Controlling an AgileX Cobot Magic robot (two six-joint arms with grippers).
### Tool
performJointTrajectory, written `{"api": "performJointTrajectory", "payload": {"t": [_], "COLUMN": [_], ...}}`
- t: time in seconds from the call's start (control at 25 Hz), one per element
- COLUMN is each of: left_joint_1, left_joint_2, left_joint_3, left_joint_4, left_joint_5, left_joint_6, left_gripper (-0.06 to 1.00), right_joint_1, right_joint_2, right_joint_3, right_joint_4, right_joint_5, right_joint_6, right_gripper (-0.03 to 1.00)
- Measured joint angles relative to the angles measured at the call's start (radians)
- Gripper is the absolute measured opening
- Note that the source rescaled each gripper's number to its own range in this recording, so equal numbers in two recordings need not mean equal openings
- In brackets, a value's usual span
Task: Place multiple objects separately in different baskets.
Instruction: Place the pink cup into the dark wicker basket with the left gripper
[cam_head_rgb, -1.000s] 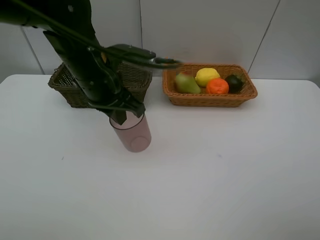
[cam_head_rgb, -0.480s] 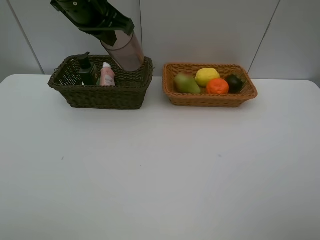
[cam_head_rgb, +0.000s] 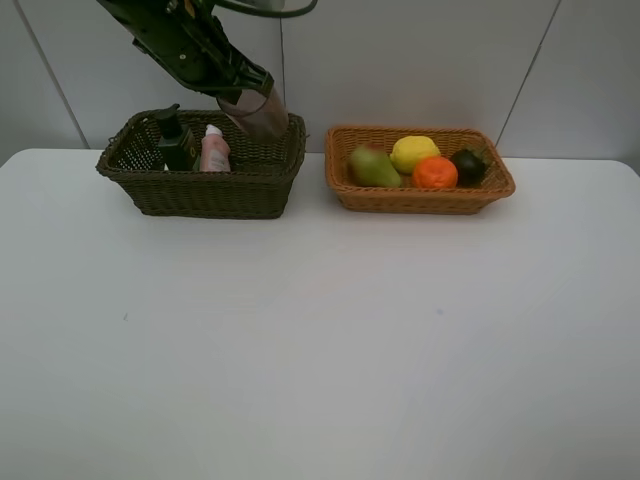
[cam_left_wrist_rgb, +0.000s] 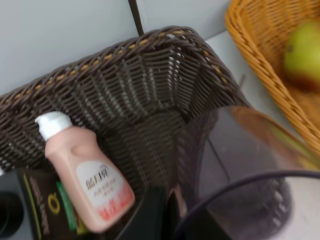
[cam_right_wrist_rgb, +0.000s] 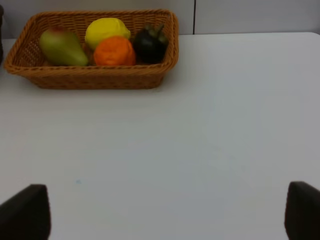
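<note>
My left gripper (cam_head_rgb: 243, 93) is shut on the translucent pink cup (cam_head_rgb: 260, 114) and holds it tilted, its lower part inside the right end of the dark olive-brown basket (cam_head_rgb: 200, 195). That basket also holds the dark green bottle (cam_head_rgb: 175, 140) and the small pink bottle (cam_head_rgb: 214, 148). In the left wrist view the cup (cam_left_wrist_rgb: 245, 165) is beside the pink bottle (cam_left_wrist_rgb: 85, 182). The light tan basket (cam_head_rgb: 420, 200) holds the pear (cam_head_rgb: 372, 166), lemon (cam_head_rgb: 413, 152), orange (cam_head_rgb: 434, 172) and mangosteen (cam_head_rgb: 468, 163). My right gripper (cam_right_wrist_rgb: 162, 215) is open and empty over the bare table. The marker is out of view.
The white table (cam_head_rgb: 320, 340) stretches in front of both baskets. A grey panelled wall (cam_head_rgb: 420, 60) stands right behind them. The right arm does not show in the exterior high view.
My left gripper lifted the pink cup off the table, carried it back above the dark basket, and has now lowered it into the basket's right end.
</note>
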Motion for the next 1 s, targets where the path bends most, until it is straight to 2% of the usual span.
{"api": "performJointTrajectory", "payload": {"t": [0.4,0.68,1.0], "left_joint_1": [0.069,0.108,0.114], "left_joint_2": [0.127,0.15,0.157], "left_joint_3": [0.0,0.0,0.0], "left_joint_4": [-0.014,-0.035,-0.054], "left_joint_5": [-0.118,-0.124,-0.125], "left_joint_6": [0.0,0.0,0.0], "left_gripper": [0.0,0.0,0.0], "right_joint_1": [0.0,0.0,0.0], "right_joint_2": [0.0,0.0,0.0], "right_joint_3": [0.0,0.0,0.0], "right_joint_4": [0.0,0.0,0.0], "right_joint_5": [0.0,0.0,0.0], "right_joint_6": [0.0,0.0,0.0], "right_gripper": [1.0,1.0,1.0]}}
